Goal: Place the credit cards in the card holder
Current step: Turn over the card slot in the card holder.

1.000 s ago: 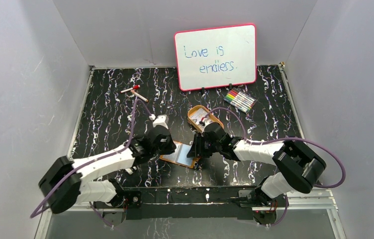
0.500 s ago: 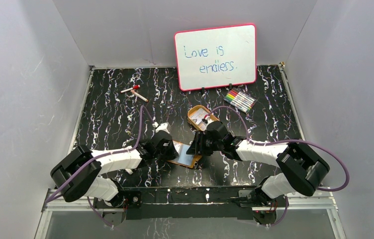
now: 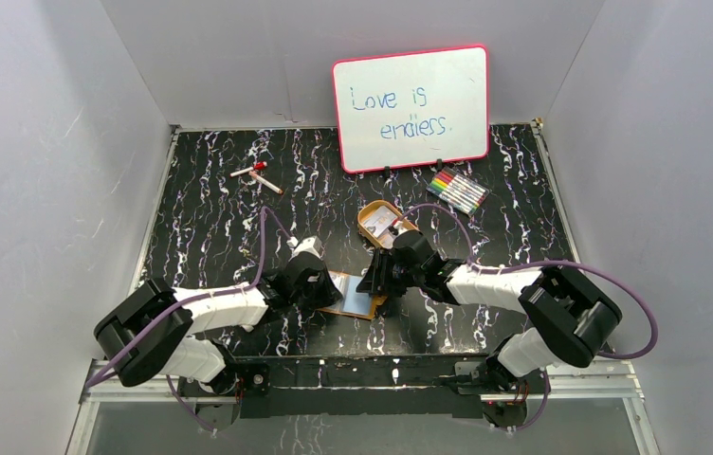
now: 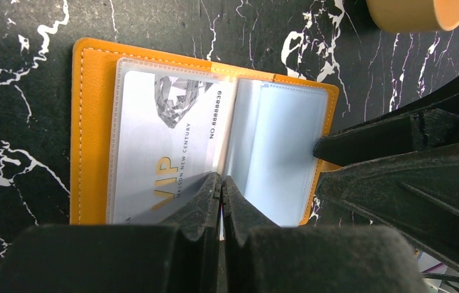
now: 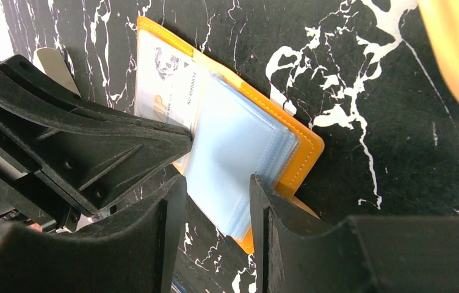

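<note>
Now, card holder [image 4: 90, 122] open, VIP card [image 4: 160, 140] sleeved (L gripper [image 4: 221, 180] pinched).

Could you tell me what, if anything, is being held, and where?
Left gripper shut at the card holder's middle edge; grasp unclear. Right gripper open, straddling its edge.

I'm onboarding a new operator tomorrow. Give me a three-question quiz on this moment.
1. Which word is printed in gold on the card inside the card holder?
2. True or false: the left gripper is wide open.
3. The right gripper is: A) open, at the card holder's edge; B) shut; C) out of view.

Key: 1 VIP; 2 false; 3 A.
</note>
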Robot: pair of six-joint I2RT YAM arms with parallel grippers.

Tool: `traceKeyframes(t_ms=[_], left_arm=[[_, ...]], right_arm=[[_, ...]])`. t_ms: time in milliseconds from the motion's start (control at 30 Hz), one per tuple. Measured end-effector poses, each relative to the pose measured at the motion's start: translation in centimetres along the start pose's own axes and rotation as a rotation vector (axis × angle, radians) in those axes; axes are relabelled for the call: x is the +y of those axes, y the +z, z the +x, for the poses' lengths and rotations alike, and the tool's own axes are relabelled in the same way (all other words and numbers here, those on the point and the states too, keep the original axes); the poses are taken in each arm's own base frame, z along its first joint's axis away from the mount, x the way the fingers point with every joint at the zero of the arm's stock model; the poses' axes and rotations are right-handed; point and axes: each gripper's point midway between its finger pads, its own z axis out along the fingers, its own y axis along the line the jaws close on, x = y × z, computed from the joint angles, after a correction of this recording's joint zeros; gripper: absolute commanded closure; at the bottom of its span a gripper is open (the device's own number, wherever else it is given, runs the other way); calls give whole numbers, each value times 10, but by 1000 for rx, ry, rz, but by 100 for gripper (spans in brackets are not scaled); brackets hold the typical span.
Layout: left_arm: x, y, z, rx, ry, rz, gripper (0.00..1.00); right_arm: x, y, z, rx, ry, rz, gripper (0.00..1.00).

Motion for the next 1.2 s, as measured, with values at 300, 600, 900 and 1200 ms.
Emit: traceKeyframes(t_ms=[300,600,900,1200], left_arm=[[1,-2,1,0,-14,0,100],[2,-2,2,0,-18,1,100],[2,-3,2,1,-18,0,100],[2,-3,2,2,-18,1,100]], right_arm=[[-2,0,0,-3,9,12,48],[-2,6,7,42,15,-2,49],[6,11,8,58,12,-46,49],[22,12,3,45,1,-125,49]])
